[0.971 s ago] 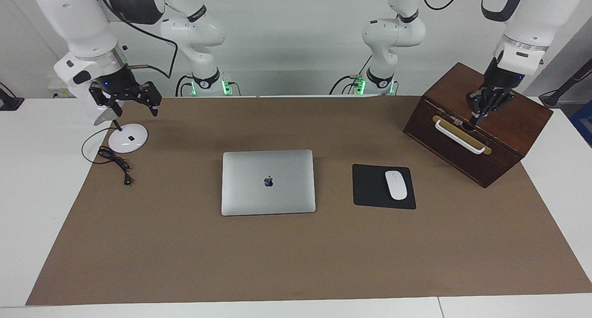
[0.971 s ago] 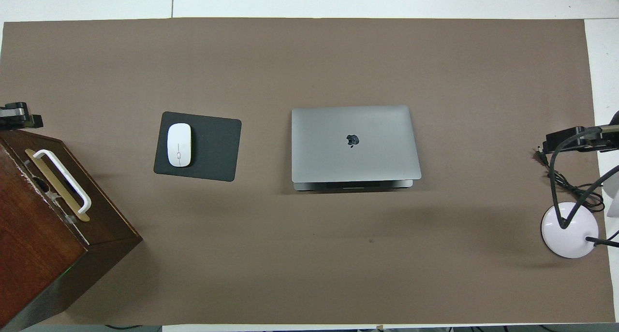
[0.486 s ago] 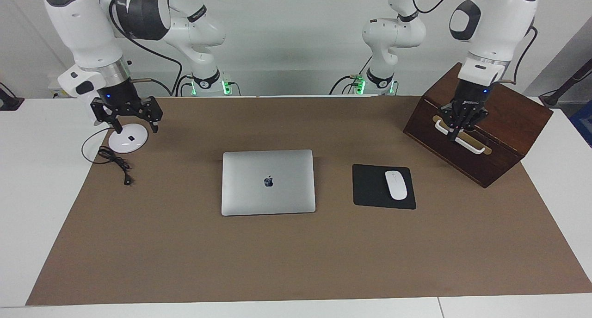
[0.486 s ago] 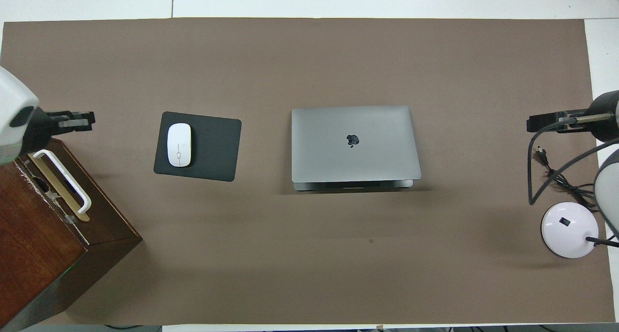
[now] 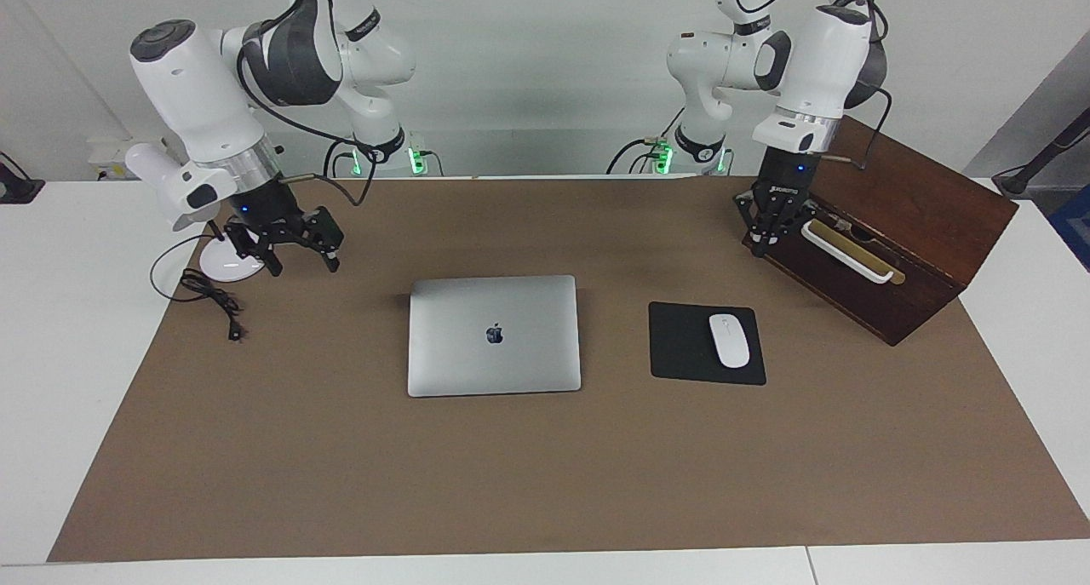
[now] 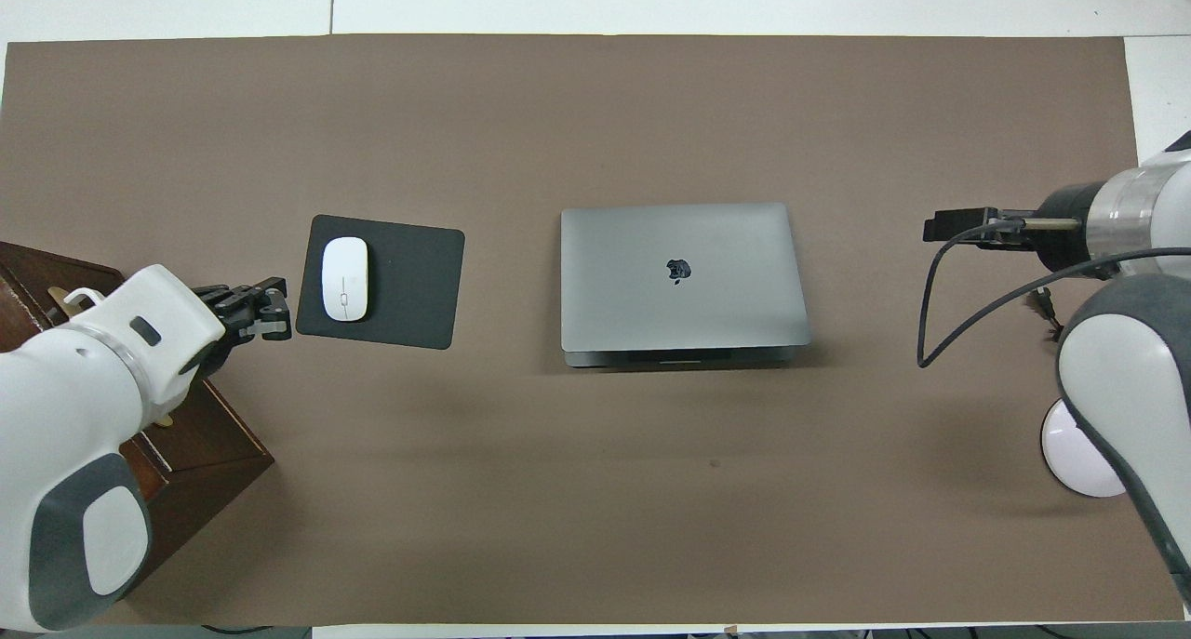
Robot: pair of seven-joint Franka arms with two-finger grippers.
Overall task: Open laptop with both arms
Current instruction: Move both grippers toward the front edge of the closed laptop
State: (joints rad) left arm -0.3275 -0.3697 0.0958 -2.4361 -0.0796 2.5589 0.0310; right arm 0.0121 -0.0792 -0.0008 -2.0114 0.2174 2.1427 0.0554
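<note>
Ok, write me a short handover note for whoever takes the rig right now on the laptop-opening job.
Left gripper: shut, empty, in the air beside the wooden box.
Right gripper: open, empty, in the air beside the lamp base.
Laptop: closed, flat mid-table, beside the mouse pad.
Done: nothing; neither gripper touches it.
Left: bring both grippers to the laptop, steady the base, lift the lid.

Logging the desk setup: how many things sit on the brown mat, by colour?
Silver: 1, laptop
Black: 1, mouse pad
White: 2, mouse, lamp base
Brown: 1, wooden box
Total: 5
</note>
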